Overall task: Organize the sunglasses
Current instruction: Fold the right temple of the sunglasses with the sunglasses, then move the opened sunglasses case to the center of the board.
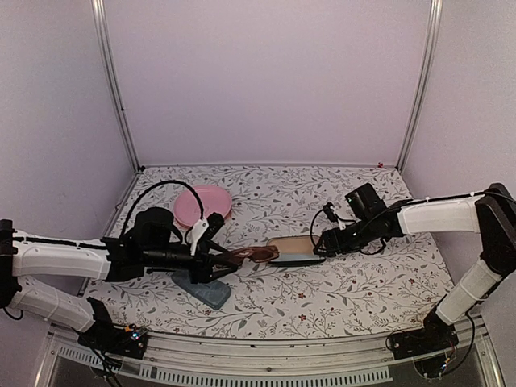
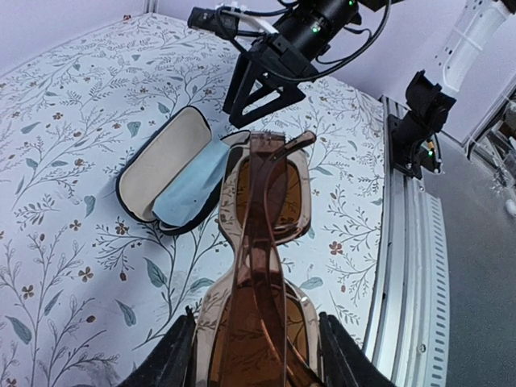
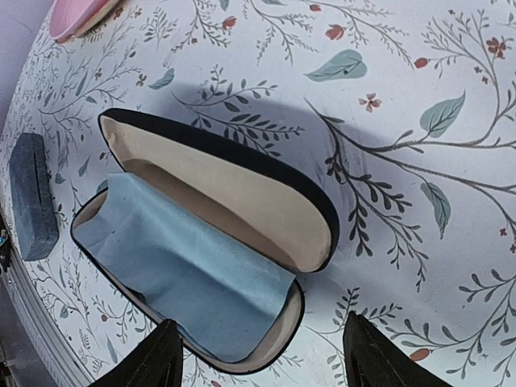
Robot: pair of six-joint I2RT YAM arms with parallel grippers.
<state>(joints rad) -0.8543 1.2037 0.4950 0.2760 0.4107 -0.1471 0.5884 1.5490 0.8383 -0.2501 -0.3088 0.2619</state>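
As left pincer (image 2: 256, 324) grips, sunglasses (image 2: 262, 210) jutting forward

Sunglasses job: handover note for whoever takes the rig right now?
Left gripper: shut on the brown sunglasses, folded, held off the table with their far end at the black case.
Right gripper: open, empty, at the case's other end; contact unclear.
Black case: lid open, blue cloth inside, no glasses in it yet.
Grey-blue case: on the table by the left arm.
Done: brown sunglasses picked up, black case open.
Left: set them in the black case and close it. Pale pair: not visible in any view.
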